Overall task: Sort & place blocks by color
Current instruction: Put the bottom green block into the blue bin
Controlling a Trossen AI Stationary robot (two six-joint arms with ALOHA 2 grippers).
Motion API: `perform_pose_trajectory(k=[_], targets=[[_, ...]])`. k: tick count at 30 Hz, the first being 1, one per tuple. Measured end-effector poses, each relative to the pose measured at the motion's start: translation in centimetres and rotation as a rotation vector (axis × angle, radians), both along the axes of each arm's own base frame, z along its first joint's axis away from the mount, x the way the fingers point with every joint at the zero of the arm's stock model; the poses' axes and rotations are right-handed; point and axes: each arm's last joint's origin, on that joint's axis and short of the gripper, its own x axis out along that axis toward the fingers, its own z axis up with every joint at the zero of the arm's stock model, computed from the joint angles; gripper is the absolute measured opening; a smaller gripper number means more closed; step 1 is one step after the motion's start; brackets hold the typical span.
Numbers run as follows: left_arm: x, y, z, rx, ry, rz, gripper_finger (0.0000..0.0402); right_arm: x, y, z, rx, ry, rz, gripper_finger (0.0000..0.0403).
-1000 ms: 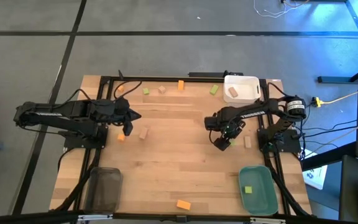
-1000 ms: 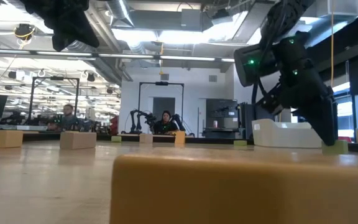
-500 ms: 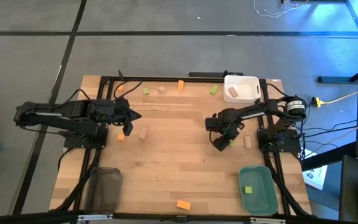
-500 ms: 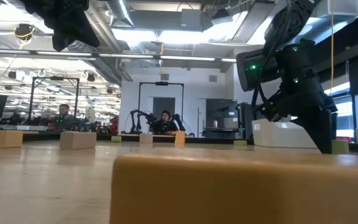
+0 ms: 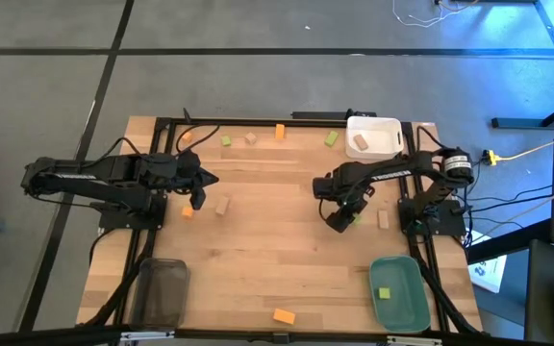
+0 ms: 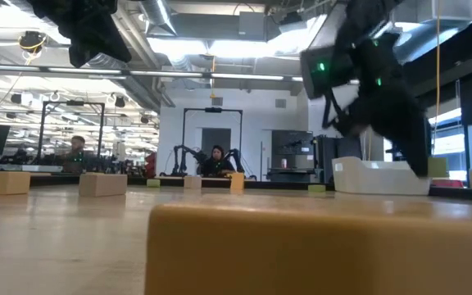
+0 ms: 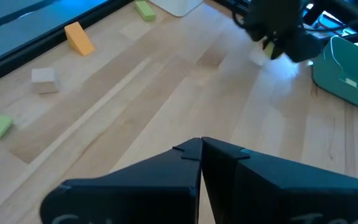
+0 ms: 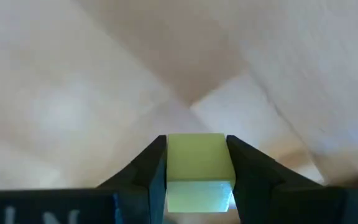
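My right gripper (image 5: 340,223) hangs over the table's right half, shut on a light green block (image 8: 196,158), which also shows in the low view (image 6: 437,166). Over the left half my left gripper (image 5: 198,199) waits, shut and empty (image 7: 201,155), beside an orange block (image 5: 188,211) and a tan block (image 5: 222,205) that lie flat on the table. More blocks lie along the far edge: two orange ones (image 5: 281,132), two green ones (image 5: 227,140) (image 5: 332,138) and a tan one (image 5: 251,138). Another orange block (image 5: 284,315) lies near the front edge. My right gripper pinches the green block by two opposite sides (image 8: 174,163) between its two fingers (image 8: 247,171). The fingers come from above, pointing steeply down. The block is lifted clear of the table and sits level between the fingertips.
A white tray (image 5: 387,127) at the far right holds a tan block (image 5: 361,142). A green tray (image 5: 412,308) at the near right holds a green block (image 5: 384,293). A grey tray (image 5: 160,293) stands at the near left. A tan block (image 5: 384,219) lies right of my right gripper.
My right gripper has shut on the green block where it lay on the table. It has then risen, lifting the block clear of the wood.
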Motion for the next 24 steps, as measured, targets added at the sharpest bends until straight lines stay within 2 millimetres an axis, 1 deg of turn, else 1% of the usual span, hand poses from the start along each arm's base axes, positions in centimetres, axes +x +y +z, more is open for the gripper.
perform_pose_trajectory(k=[4,6,10,13,16,21,24], targets=[[0.0,0.0,0.0,0.010,0.004,-0.007,0.0001,1.0,1.7,3.9,0.010,0.026,0.083,0.0131],[0.0,-0.1,0.0,0.042,0.017,-0.044,0.0001,1.2,2.6,5.7,0.011,0.033,0.117,0.0131],[0.1,-0.3,0.0,0.105,0.041,-0.165,0.0001,1.2,4.5,8.3,-0.007,0.074,0.103,0.0131],[0.1,-0.5,-0.1,0.145,0.051,-0.273,0.0001,0.9,6.2,9.1,0.046,0.093,0.057,0.0131],[0.1,-0.7,0.0,0.180,0.052,-0.360,0.0001,0.2,8.3,9.5,0.115,0.134,0.001,0.0131],[0.1,-0.7,0.0,0.220,0.058,-0.394,0.0001,-1.4,12.3,10.0,0.172,0.235,-0.075,0.0131],[0.1,-0.7,0.0,0.247,0.062,-0.408,0.0001,-2.2,14.3,10.0,0.157,0.288,-0.110,0.0131]])
